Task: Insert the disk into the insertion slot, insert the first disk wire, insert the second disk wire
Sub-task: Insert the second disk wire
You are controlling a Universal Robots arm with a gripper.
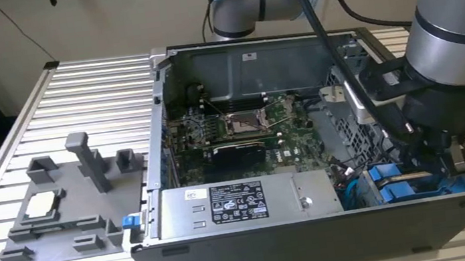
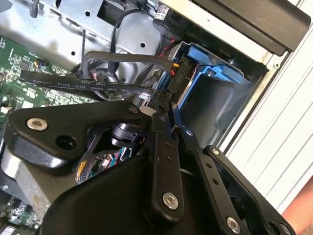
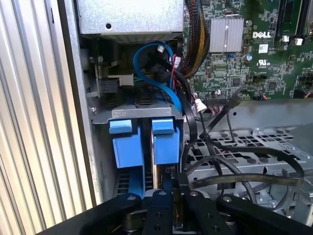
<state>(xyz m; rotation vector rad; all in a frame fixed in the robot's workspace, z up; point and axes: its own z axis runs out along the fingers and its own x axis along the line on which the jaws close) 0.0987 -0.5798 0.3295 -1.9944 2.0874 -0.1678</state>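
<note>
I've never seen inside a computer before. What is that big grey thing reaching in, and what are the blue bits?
The big grey thing is a robot arm. One picture looks at the scene from outside; two come from cameras riding on the arm's wrist. The arm reaches into an open computer case standing on a ribbed metal table. The blue bits are plastic frames holding disks, sitting side by side in a metal cage. The black gripper has its fingers pressed together on a black wire's plug next to a blue frame. A grey parts holder lies beside the case.
</note>
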